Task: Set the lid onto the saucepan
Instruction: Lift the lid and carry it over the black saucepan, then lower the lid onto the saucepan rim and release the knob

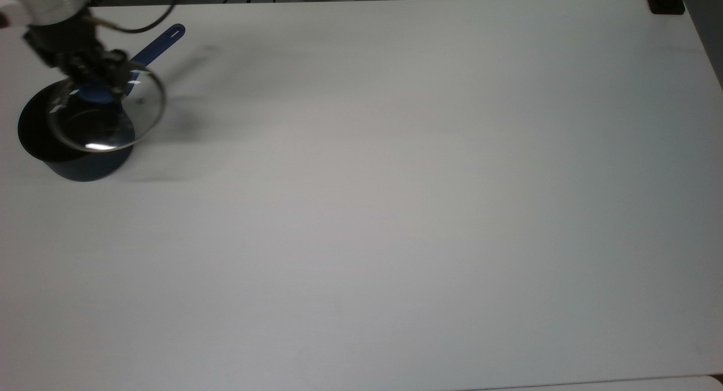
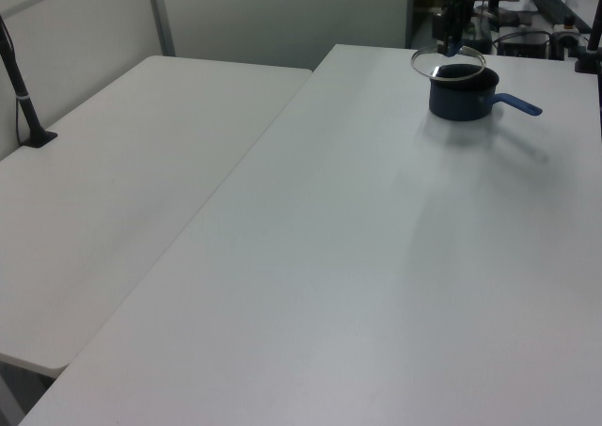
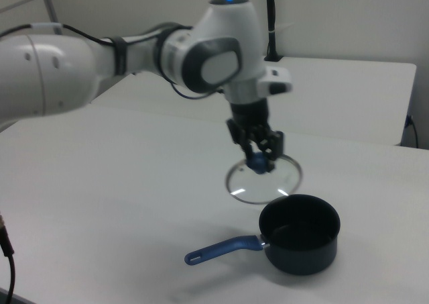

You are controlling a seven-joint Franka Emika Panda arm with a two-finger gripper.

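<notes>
Black two-finger gripper clamps the blue knob of the round clear glass lid with its thin metal rim, holding it in the air above the white table. In the top view the lid overlaps the small dark navy saucepan with the long blue handle, off-centre. Carrying step; next, I judge, centre over the rim, then lower.

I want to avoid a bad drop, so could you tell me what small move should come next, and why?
Probably shift the lid sideways until it is centred over the saucepan, then lower. The gripper holds it by the knob above the table, and it overlaps the rim only partly.
</notes>
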